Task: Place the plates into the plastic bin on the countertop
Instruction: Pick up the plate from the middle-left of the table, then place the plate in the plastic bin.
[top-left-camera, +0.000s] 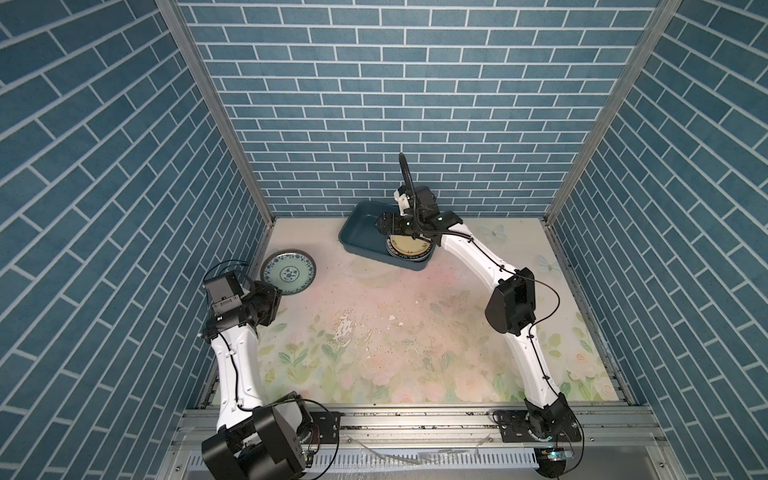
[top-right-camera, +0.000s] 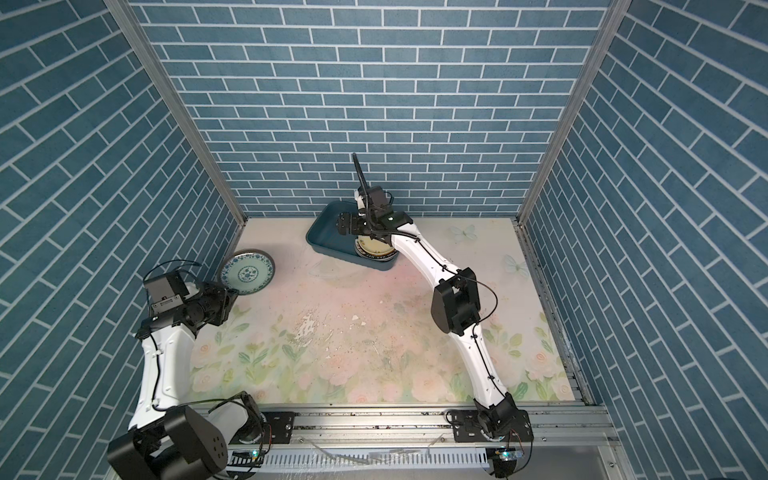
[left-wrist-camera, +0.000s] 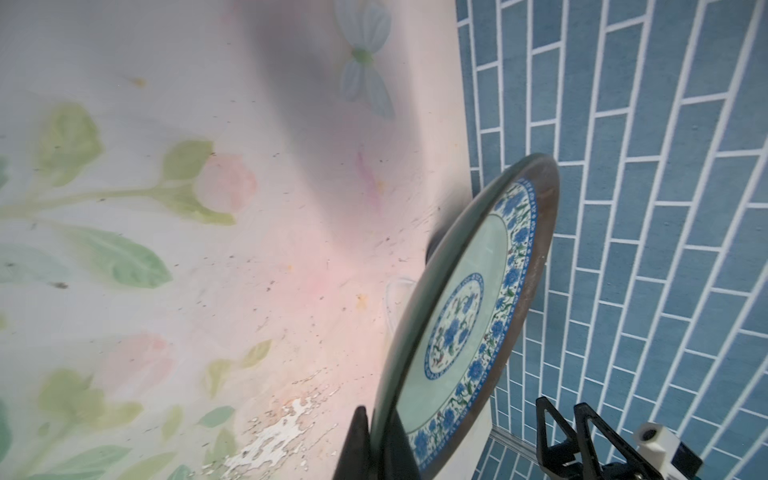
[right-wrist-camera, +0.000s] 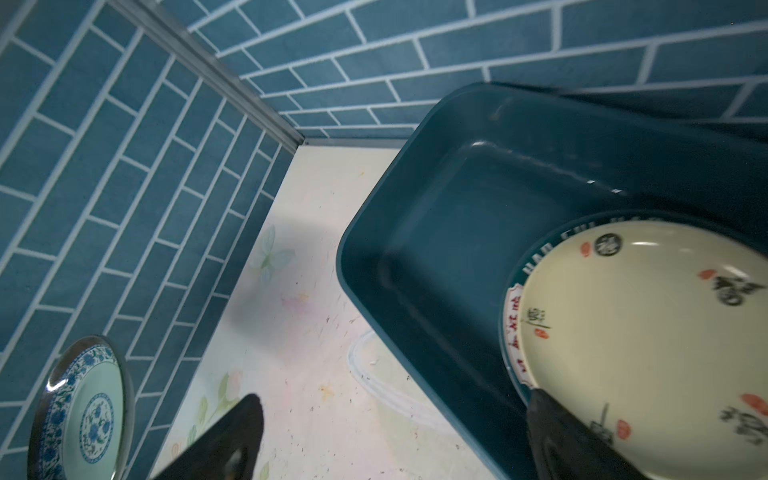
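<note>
Plates first. In both top views a stack (top-left-camera: 409, 249) sits in the plastic bin (top-left-camera: 362, 236) at 12 o'clock on the countertop (top-left-camera: 415, 324). It is packed into the bin's 4 o'clock end, and the 10 o'clock end is bare. One teal patterned plate (top-left-camera: 289, 272) is out at 9 o'clock by the brick wall (top-left-camera: 124, 208), tilted, with its near edge at the left gripper (top-left-camera: 277, 293). The right gripper (top-left-camera: 382, 226) hangs over the bin, just beside the stack.

Over to the left wrist view: the teal patterned plate (left-wrist-camera: 465, 324) shows almost edge-on, its rim pinched between the black fingers (left-wrist-camera: 356, 440). The left gripper is clenched on that plate. Whether the far rim touches the countertop, I cannot tell.

Right wrist view now: the right gripper (right-wrist-camera: 395, 415) is spread wide and released, with only the plastic bin's wall (right-wrist-camera: 415, 332) between its two sides. One side lies over the cream plate with red and black motifs, the top of the stack.

My read is that the pick-up of the only plate seen outside the bin is in hand. Next it needs lifting clear, swinging from 9 toward 12 o'clock, levelling, and lowering into the bare end or onto the stack. The right arm would need to back off first, or the two could meet over the bin. A rim pinch on a tilted plate may slip, so it should go gently.
</note>
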